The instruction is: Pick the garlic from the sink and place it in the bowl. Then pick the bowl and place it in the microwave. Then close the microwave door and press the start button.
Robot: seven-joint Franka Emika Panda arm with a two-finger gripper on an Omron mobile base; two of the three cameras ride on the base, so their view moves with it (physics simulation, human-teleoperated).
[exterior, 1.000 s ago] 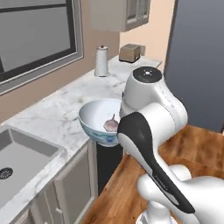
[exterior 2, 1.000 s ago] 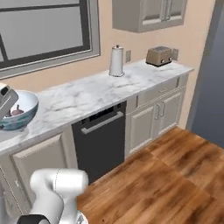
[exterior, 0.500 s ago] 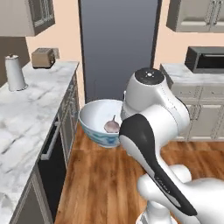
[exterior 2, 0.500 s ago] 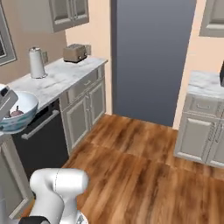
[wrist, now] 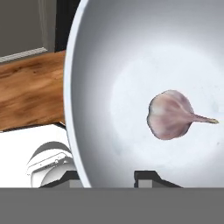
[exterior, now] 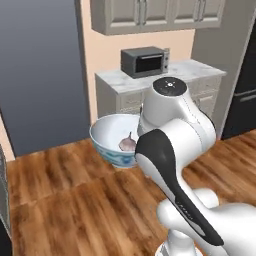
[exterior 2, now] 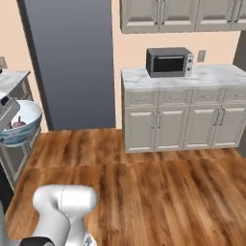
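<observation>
My gripper (wrist: 111,177) is shut on the near rim of the bowl (wrist: 113,65), one fingertip inside the wall and one outside. The bowl (exterior: 111,136), white inside with a blue pattern outside, hangs in the air over the wooden floor, in front of the arm. The pale pinkish garlic (wrist: 170,114) lies on the bowl's bottom. In the right base view the bowl (exterior 2: 20,129) sits at the far left with the gripper (exterior 2: 6,114) on it. The grey microwave (exterior 2: 169,61) stands far off on a marble counter, its dark-windowed door (exterior 2: 166,63) facing me. The sink is out of view.
White lower cabinets (exterior 2: 182,127) carry the microwave's counter, with upper cabinets (exterior 2: 178,14) above it. A tall dark door panel (exterior 2: 67,62) stands to their left. A black appliance (exterior: 245,95) is at the right edge. Open wooden floor (exterior 2: 158,192) lies between me and the cabinets.
The whole scene has swung: the window counter with toaster and paper roll has gone out of view, and the wall with the door panel and microwave counter have come in. The bowl with the garlic stays held.
</observation>
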